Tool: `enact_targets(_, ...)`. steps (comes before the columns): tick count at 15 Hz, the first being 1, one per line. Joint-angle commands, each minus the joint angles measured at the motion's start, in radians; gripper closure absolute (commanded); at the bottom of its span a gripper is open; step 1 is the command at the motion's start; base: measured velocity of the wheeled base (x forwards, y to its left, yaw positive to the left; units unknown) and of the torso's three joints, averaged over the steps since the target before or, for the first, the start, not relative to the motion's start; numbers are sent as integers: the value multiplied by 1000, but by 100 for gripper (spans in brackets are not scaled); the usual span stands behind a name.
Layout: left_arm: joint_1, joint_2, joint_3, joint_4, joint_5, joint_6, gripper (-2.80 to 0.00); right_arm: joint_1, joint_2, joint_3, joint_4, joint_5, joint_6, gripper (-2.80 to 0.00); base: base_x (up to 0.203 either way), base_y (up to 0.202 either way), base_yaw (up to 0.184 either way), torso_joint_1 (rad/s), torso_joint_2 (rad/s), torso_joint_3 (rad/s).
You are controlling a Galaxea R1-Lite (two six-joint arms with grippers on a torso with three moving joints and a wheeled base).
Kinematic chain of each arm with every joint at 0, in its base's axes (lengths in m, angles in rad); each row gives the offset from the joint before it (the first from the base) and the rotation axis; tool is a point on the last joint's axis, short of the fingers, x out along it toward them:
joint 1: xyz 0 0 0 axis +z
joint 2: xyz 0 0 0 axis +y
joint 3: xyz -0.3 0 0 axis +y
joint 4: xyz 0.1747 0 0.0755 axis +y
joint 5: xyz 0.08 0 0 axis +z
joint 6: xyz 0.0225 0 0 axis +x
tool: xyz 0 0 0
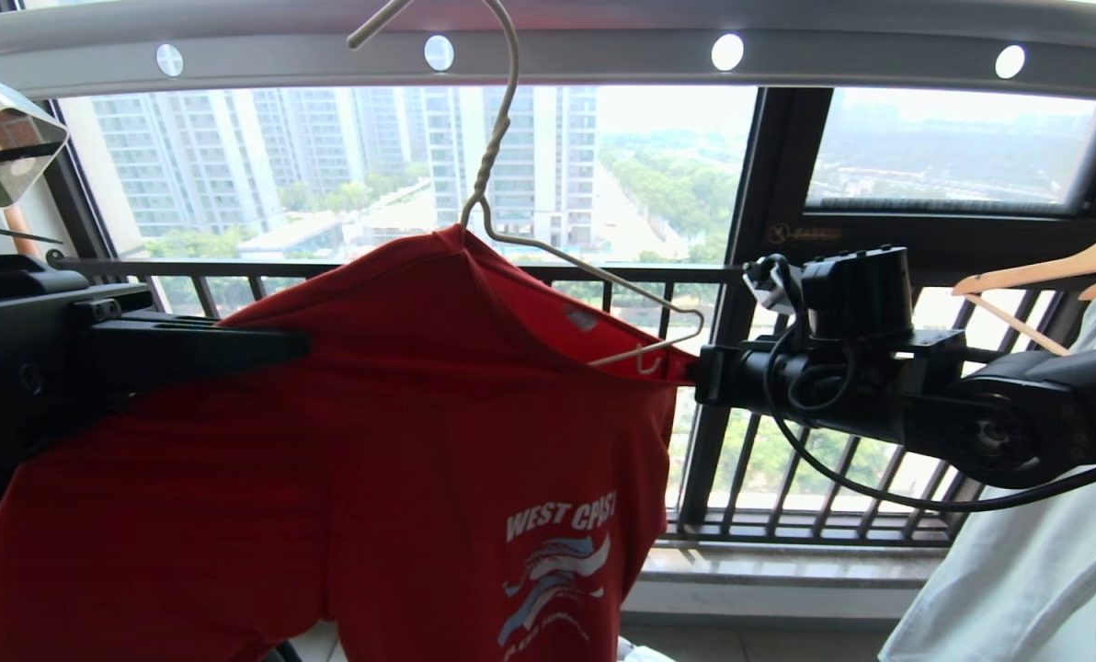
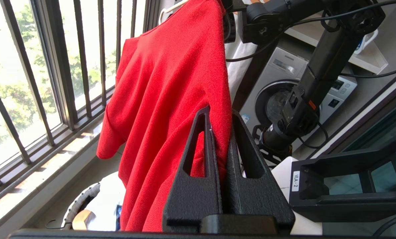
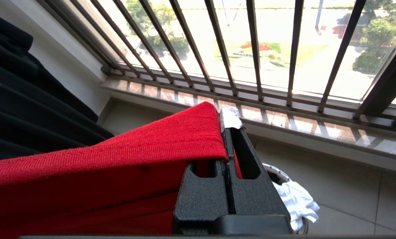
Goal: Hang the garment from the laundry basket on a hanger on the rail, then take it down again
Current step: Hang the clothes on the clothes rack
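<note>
1. The red T-shirt (image 1: 392,432) hangs spread between my two arms, high at the window, under the grey rail (image 1: 548,55) with its round white holes. Its long axis, shoulder to shoulder, runs level from my left side to my right.
2. My left gripper (image 2: 219,132) is clenched on a fold of red cloth; the fabric runs up between the two black fingers and away from them toward the far shoulder. In the head view this grip sits at the shirt's left shoulder.
3. My right gripper (image 3: 227,132) is clamped shut on the opposite shoulder edge (the hem folds over one finger), so the shirt lies off to the side toward my other arm.
4. The cream wire hanger (image 1: 548,248) is threaded through the neck, its hook reaching up to the rail. Its right end, with the small upturned hook, is bare and sits just beside my right gripper; its left end is hidden under cloth.
5. I judge the next move hinges on that right shoulder: the exposed hanger tip is nearest my right arm, and cloth and tip lie almost touching.
6. The laundry basket (image 3: 277,171) stands on the floor below, white cloth in it.
</note>
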Motion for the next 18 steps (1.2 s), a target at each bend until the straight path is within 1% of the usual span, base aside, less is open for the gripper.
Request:
enact_targets(1, -4, 17, 0, -2, -6, -2, 0, -3, -2, -1, -3, 0, 2, 0, 0, 0, 0, 0, 0, 0)
enact_targets(8, -59, 72, 8, -1, -2, 4, 0, -30, -2, 1, -3, 2, -13, 0, 0, 0, 0, 0, 0, 0)
enact_targets(11, -60, 111, 3, -4, 1, 6, 0, -35, -6, 12, 0, 4, -26, 0, 0, 0, 0, 0, 0, 0)
enact_targets(14, -60, 128, 12, -50, 1, 4, 0, -40, -8, 27, 0, 4, -33, 0, 0, 0, 0, 0, 0, 0)
enact_targets(17, -60, 159, 9, -53, 4, 5, 0, -44, -9, 25, 0, 4, -37, 0, 0, 0, 0, 0, 0, 0)
enact_targets(18, -61, 166, 9, -52, 21, 5, 0, -46, -9, 26, -1, 4, -41, 0, 0, 0, 0, 0, 0, 0)
